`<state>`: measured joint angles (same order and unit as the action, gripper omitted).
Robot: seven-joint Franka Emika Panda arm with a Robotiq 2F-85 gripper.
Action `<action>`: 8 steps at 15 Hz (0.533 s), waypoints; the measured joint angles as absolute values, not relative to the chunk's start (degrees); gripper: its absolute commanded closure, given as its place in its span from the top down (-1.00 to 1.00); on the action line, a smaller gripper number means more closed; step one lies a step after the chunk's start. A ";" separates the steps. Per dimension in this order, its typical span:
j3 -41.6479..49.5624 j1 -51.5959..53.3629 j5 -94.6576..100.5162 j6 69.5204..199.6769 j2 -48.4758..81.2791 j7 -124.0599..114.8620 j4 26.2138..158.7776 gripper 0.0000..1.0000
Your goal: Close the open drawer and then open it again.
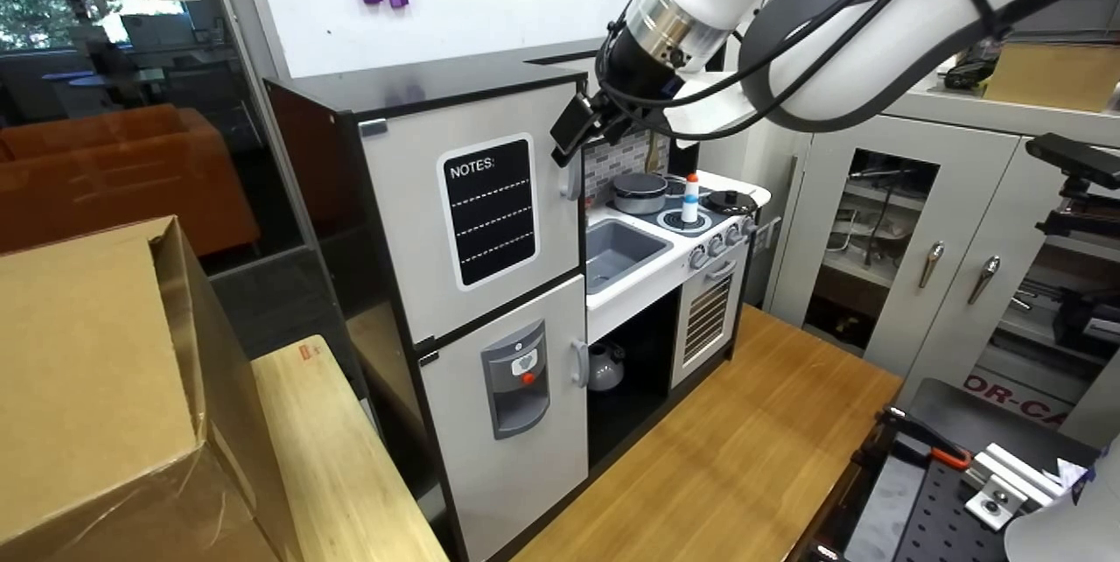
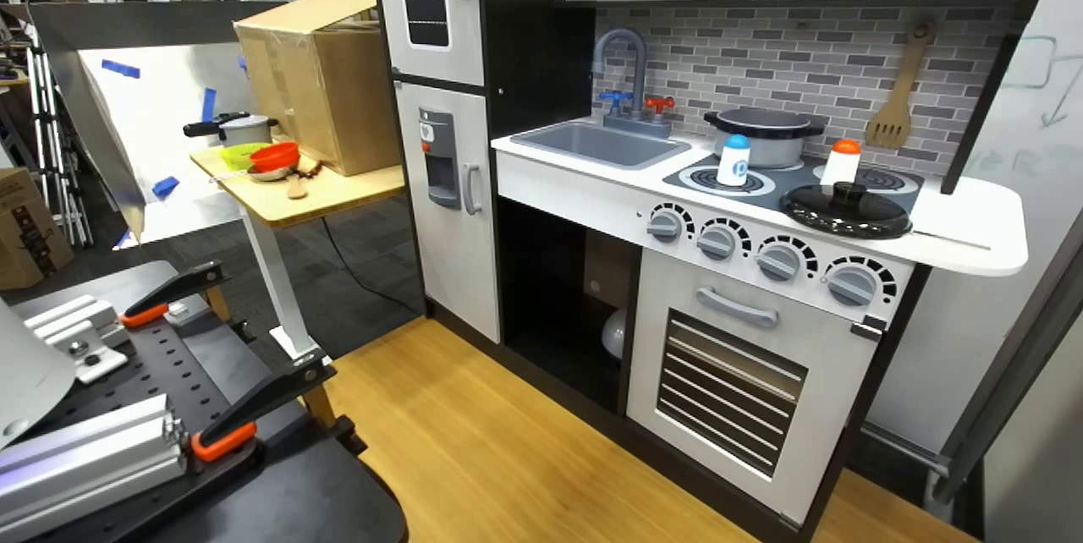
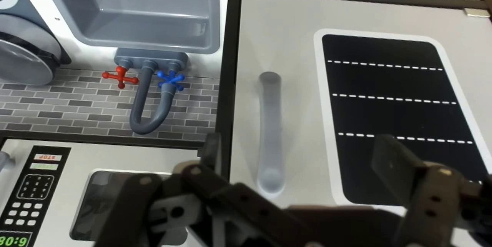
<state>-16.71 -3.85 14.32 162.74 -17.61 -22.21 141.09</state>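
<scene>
Upper toy-refrigerator door (image 1: pixel 416 212): the task's "drawer", bearing the NOTES board (image 3: pixel 399 116); above the dispenser door (image 1: pixel 516 474) and next to the sink (image 1: pixel 623 256).
Door position: appears flush with the dark frame (image 3: pixel 230 54) in all views; a very slight gap would be hard to see.
Grey bar handle (image 3: pixel 271 131): free on the door, nothing gripping it.
End effector (image 3: pixel 300 156): released, fingers (image 3: pixel 396 166) spread wide, grasping nothing; in the wrist view they lie to either side of the handle. Contact with door or handle cannot be told.
Closing half: judged done, from the flush door.
Reopening half: judged not begun.
Left to do: probably reach in around the handle, clench on it, then swing the door outward about its hinge (image 1: pixel 374 127) side.
</scene>
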 measured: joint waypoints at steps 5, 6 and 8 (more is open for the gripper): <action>-12.50 1.88 7.69 162.63 -17.72 -13.08 141.15 1.00; -12.02 2.27 7.52 162.59 -17.73 -12.05 141.17 1.00; -11.31 2.34 7.52 162.49 -17.71 -10.84 141.32 1.00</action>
<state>-11.31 2.34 7.52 162.49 -17.71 -10.84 141.32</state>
